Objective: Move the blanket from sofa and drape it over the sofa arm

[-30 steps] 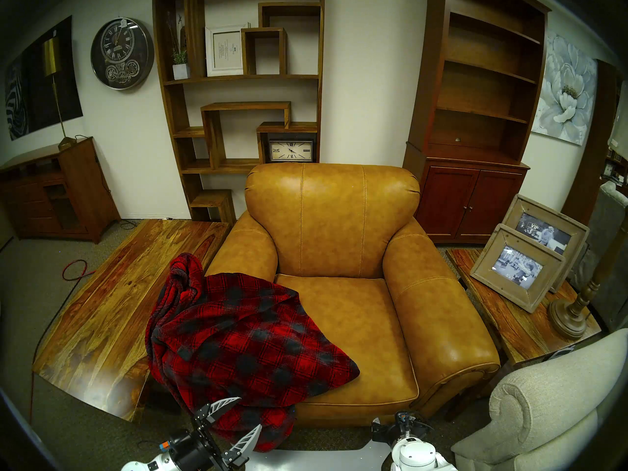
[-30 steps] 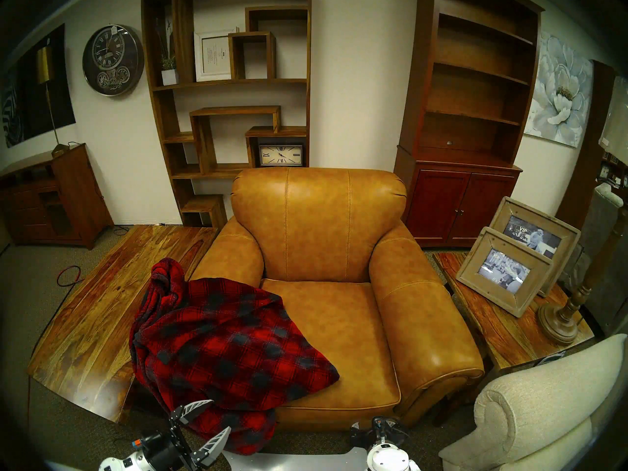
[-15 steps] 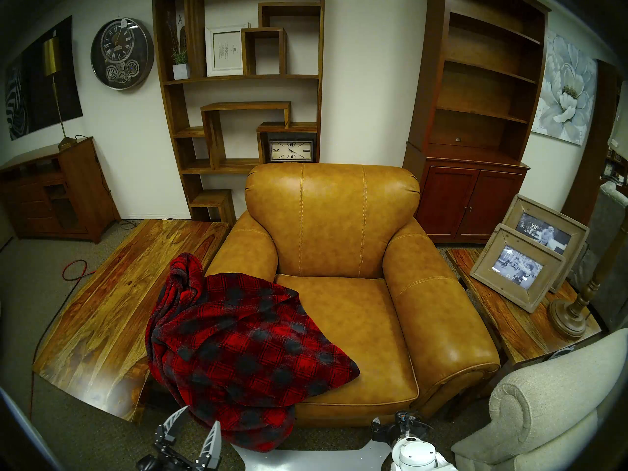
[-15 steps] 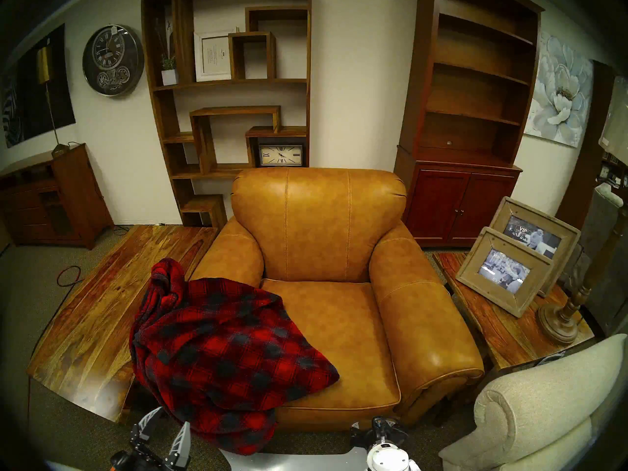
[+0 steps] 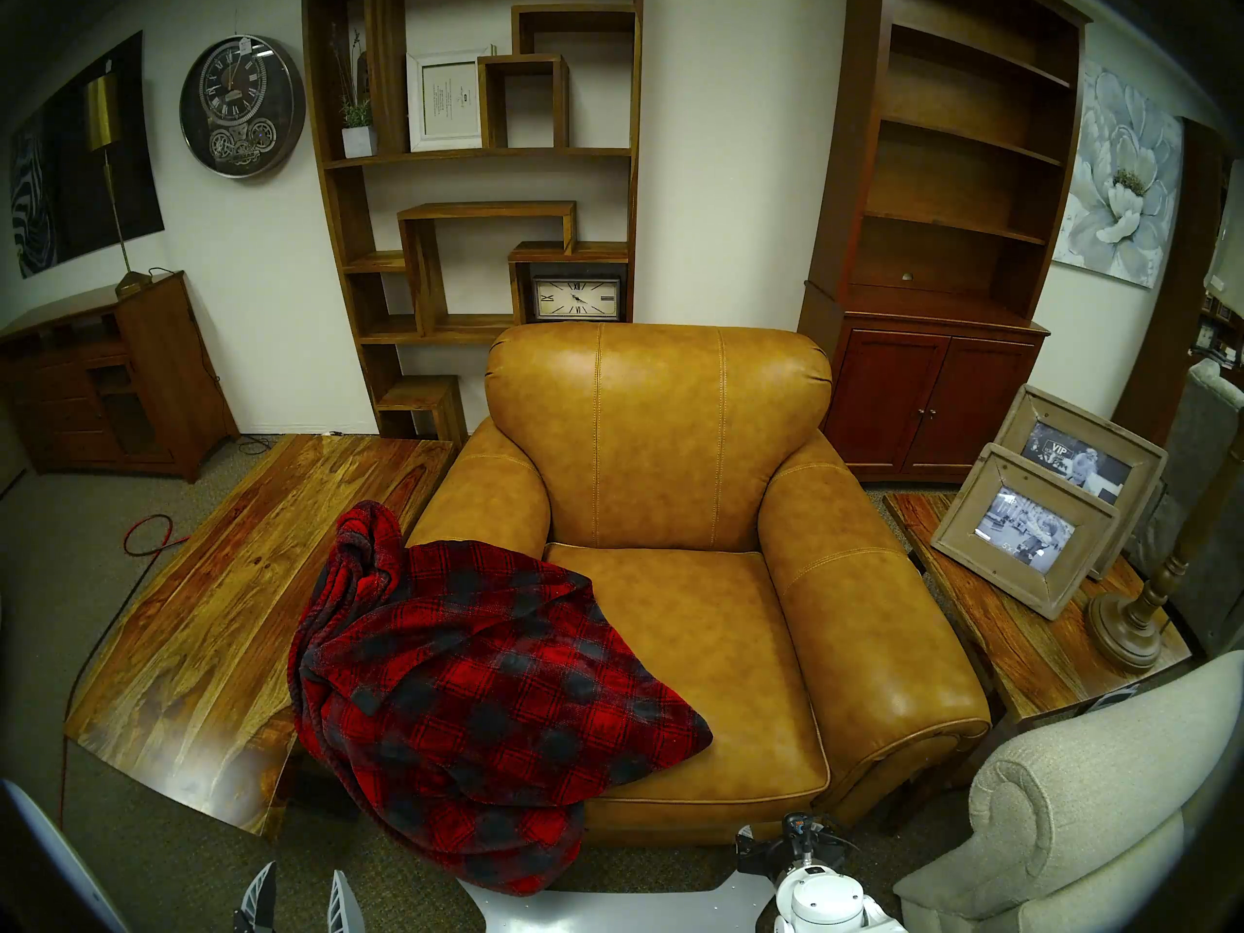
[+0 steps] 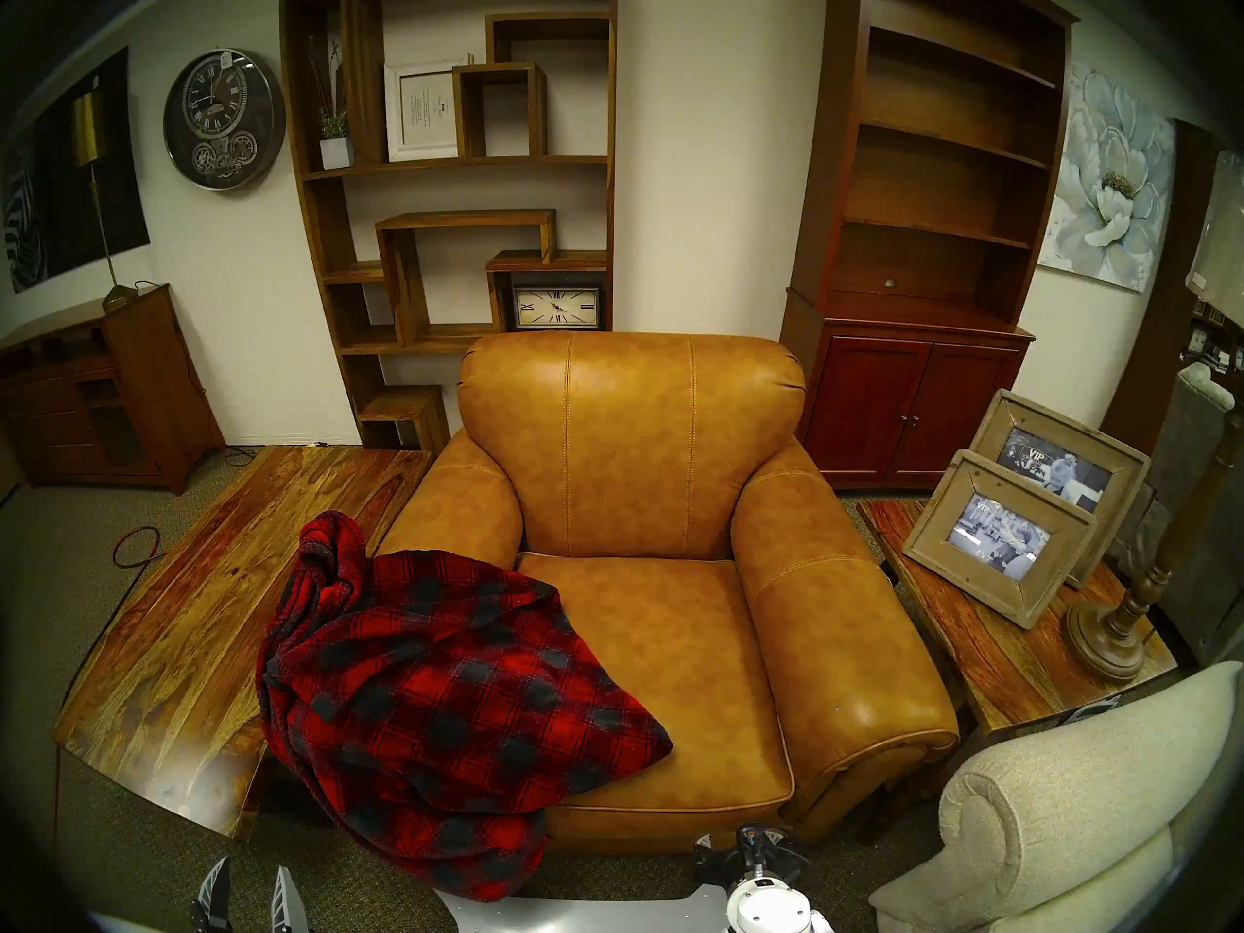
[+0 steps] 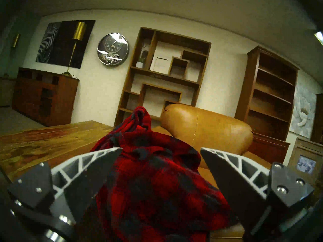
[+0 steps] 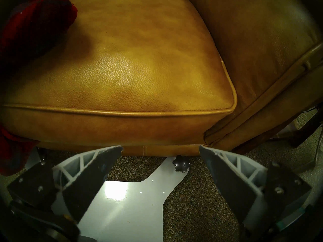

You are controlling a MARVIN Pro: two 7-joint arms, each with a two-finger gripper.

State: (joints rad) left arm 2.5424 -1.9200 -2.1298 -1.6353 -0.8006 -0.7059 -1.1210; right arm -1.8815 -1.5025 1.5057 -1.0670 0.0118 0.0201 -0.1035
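Observation:
The red and dark plaid blanket (image 5: 485,696) lies over the front of the tan leather sofa's (image 5: 660,440) left sofa arm (image 5: 491,501). It spreads onto the seat cushion and hangs down the front. A bunched end stands up at its far side. My left gripper (image 5: 303,878) is open and empty, low, in front and to the left of the hanging cloth. In the left wrist view the blanket (image 7: 148,184) fills the space ahead of the gripper (image 7: 160,149). My right gripper (image 8: 160,147) is open and empty, low before the seat's front edge.
A long wooden table (image 5: 222,608) stands against the sofa's left side. A side table (image 5: 996,642) with two picture frames (image 5: 1030,534) and a lamp base (image 5: 1124,629) stands on the right. A beige fabric sofa arm (image 5: 1077,797) is at the front right. My base plate (image 5: 606,911) is underneath.
My left gripper has drawn back, slightly up and to the left, away from the blanket's hanging front, and turned upright, staying open. The blanket and the right arm have not moved.

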